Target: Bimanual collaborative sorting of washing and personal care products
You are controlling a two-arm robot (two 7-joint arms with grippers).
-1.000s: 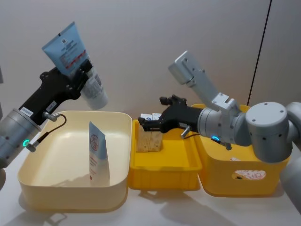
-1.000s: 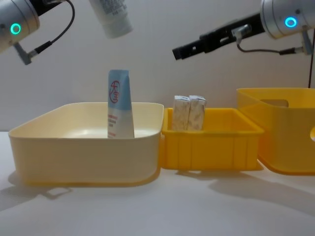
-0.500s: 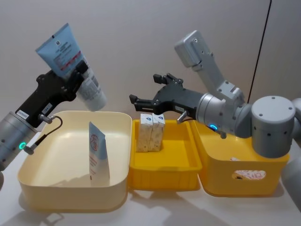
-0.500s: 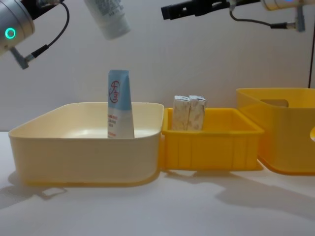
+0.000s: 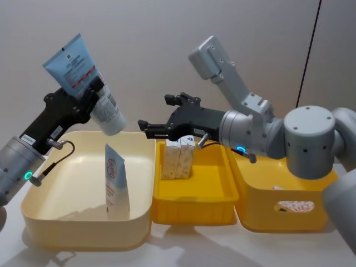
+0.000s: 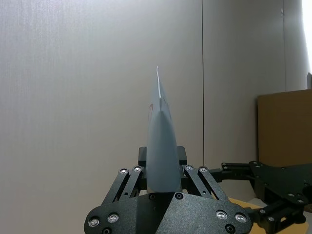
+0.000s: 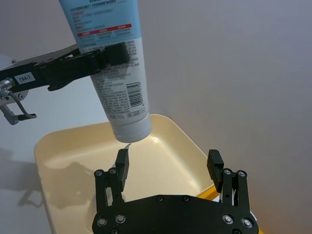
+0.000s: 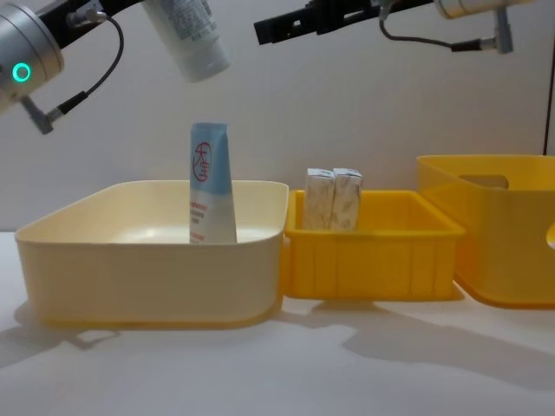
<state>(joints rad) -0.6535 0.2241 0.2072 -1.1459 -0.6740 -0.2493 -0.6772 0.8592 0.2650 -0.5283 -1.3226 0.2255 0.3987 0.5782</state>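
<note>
1. Fingers point(image 7: 111, 52) of the left gripper point(image 5: 92, 93) are clamped across the held tube point(image 5: 82, 75) about where blue meets white. Tube is tilted, crimped end at 11 o'clock and cap end at 5 o'clock. It hangs in the air over the back-left rim of the cream bin point(image 5: 83, 233).
2. Right gripper point(image 5: 156, 112) has its fingers point(image 7: 121, 168) spread wide with nothing between them. It sits mid-air at head-view centre, pointing to 9 o'clock, near the held tube's cap end but apart from it.
3. Cream bin, 8 o'clock in head view, holds one standing tube point(image 5: 115, 181), upright on its cap, right of the bin's centre.
4. Small yellow bin point(image 5: 194, 210), 6 o'clock, sits hard against the cream bin. It holds two cartons point(image 5: 178, 158), upright and touching side by side in its back-left corner.
5. Large yellow bin point(image 5: 261, 214), 4 o'clock, is just beside the small one. Red-and-white print shows through its handle slot; can't tell what it is.
6. Held tube label: red bands and small black text on the blue part, barcode point(image 7: 136, 92) on the white part. Text not legible.
7. Standing tube label: red round mark on the blue part, red lines on the white part, unreadable.
8. Cartons: beige speckled sides, small blue mark on the tops.
9. White tag point(image 7: 24, 78) on the left gripper reads roughly "184-7".
</note>
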